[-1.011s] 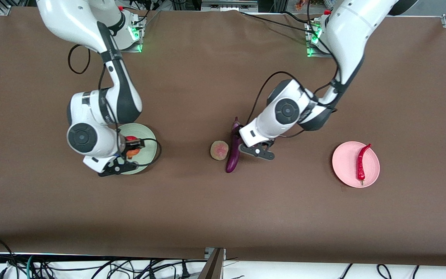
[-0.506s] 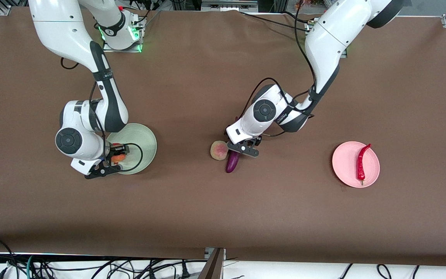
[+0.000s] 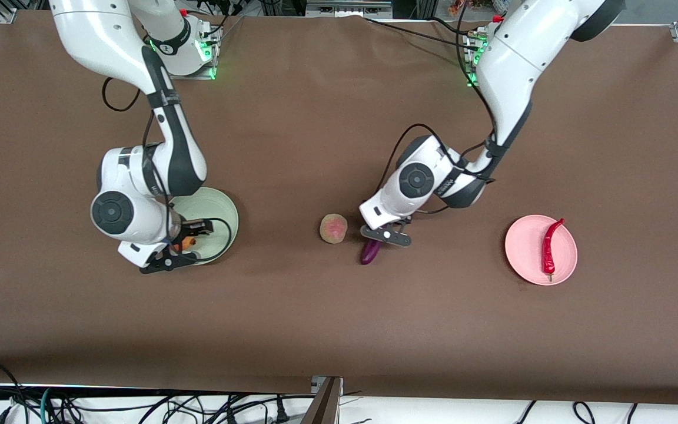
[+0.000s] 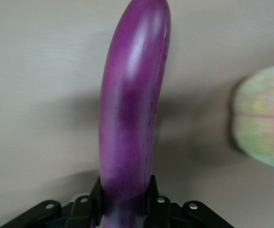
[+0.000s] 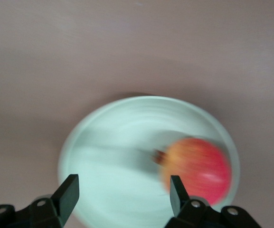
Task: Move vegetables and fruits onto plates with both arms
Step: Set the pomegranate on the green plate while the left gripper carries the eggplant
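My left gripper point(image 3: 384, 235) is closing on the purple eggplant point(image 3: 369, 252) on the table, beside the tan fruit point(image 3: 333, 228). In the left wrist view both fingers press the eggplant point(image 4: 132, 109) at my left gripper point(image 4: 125, 199), and the tan fruit point(image 4: 265, 118) shows at the edge. My right gripper point(image 3: 181, 242) is open over the pale green plate point(image 3: 223, 211). The red-yellow pomegranate point(image 5: 198, 168) lies on the green plate point(image 5: 113, 156), past my right gripper point(image 5: 123, 190), apart from its fingers. The red chili point(image 3: 549, 247) lies on the pink plate point(image 3: 524, 250).
The brown table cloth point(image 3: 315, 324) stretches wide toward the front camera. Cables lie along the table's near edge point(image 3: 139, 406). The arm bases stand at the top, with green lights.
My left gripper has moved down and is closing on the eggplant beside the tan fruit. My right gripper has shifted slightly over the green plate.
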{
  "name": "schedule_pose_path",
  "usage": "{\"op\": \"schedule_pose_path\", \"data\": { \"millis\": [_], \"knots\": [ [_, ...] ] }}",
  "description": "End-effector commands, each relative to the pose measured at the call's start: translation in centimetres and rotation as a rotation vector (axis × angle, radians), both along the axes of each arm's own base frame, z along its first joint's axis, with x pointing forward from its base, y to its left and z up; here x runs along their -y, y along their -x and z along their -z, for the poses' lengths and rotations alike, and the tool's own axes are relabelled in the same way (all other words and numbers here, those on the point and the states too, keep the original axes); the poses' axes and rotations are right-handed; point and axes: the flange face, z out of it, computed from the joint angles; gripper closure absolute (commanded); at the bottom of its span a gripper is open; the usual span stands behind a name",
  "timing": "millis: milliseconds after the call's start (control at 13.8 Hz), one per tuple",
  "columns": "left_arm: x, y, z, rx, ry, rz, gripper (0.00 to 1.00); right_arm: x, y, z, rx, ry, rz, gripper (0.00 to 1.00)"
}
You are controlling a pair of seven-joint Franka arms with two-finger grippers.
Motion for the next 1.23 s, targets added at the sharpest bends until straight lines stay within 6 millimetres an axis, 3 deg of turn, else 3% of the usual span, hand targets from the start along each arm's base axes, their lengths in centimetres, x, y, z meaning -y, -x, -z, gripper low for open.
{"op": "schedule_pose_path", "data": {
  "millis": [0,144,289,506,650,722,867,1011,1083,1156],
  "knots": [
    [-5.0,-1.6,-7.4,-0.014,-0.088,-0.04,0.98,-6.9,0.9,-1.0,-0.029,-0.072,0.184,0.15],
    [-10.4,-3.2,-10.6,-0.042,-0.128,-0.096,0.98,-11.8,1.0,-0.7,-0.039,-0.108,0.283,0.15],
    [-16.6,-4.4,-11.3,-0.105,-0.156,-0.128,0.98,-16.3,1.3,-0.3,-0.026,-0.119,0.363,0.15],
    [-26.4,-5.2,-10.6,-0.212,-0.181,-0.237,1.0,-23.6,3.4,1.8,0.038,-0.145,0.428,0.15],
    [-30.3,-5.0,-8.7,-0.276,-0.181,-0.157,1.0,-26.3,4.6,3.3,0.074,-0.168,0.476,0.15],
    [-33.2,-5.0,-6.7,-0.289,-0.22,-0.109,1.0,-27.3,5.2,3.6,0.083,-0.174,0.467,0.15],
    [-37.2,-5.4,-5.0,-0.287,-0.229,-0.118,0.97,-27.7,5.4,4.5,0.093,-0.179,0.466,0.15],
    [-38.4,-5.4,-3.5,-0.293,-0.205,-0.097,0.93,-28.5,6.0,6.2,0.104,-0.178,0.456,0.15],
    [-38.5,-5.4,-3.1,-0.296,-0.202,-0.098,0.87,-28.9,6.3,6.9,0.108,-0.178,0.451,0.15],
    [-38.4,-5.5,-3.2,-0.286,-0.201,-0.098,0.7,-29.1,6.6,7.6,0.106,-0.173,0.451,0.15]
  ]
}}
